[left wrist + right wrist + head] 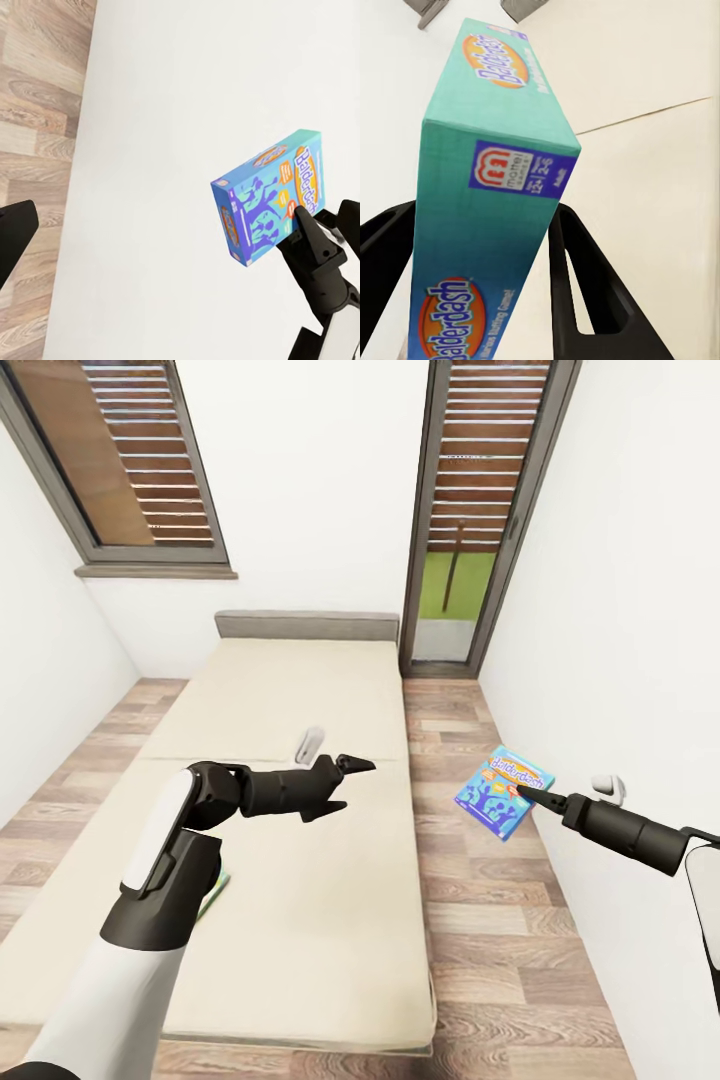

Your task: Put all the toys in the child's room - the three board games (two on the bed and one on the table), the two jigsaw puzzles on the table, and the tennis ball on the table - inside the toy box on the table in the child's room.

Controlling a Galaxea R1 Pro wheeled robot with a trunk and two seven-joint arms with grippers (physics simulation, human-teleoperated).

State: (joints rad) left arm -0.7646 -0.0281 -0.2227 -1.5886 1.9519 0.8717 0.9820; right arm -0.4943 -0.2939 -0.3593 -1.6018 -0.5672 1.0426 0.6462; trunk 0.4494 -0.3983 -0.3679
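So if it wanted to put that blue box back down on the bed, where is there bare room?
Most of the bed is bare: the whole stretch from the headboard to the left pincer, and the near half beside the floor strip. Only the corner under the left arm is taken, by a green-edged box. The right pincer holds the blue box.

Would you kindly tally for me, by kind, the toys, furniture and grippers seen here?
Board games: 2, the blue board game in the right gripper and a green-edged box on the bed, mostly hidden under the left arm.
Beds: 1
Grippers: 2, the left gripper open.
Total: 5
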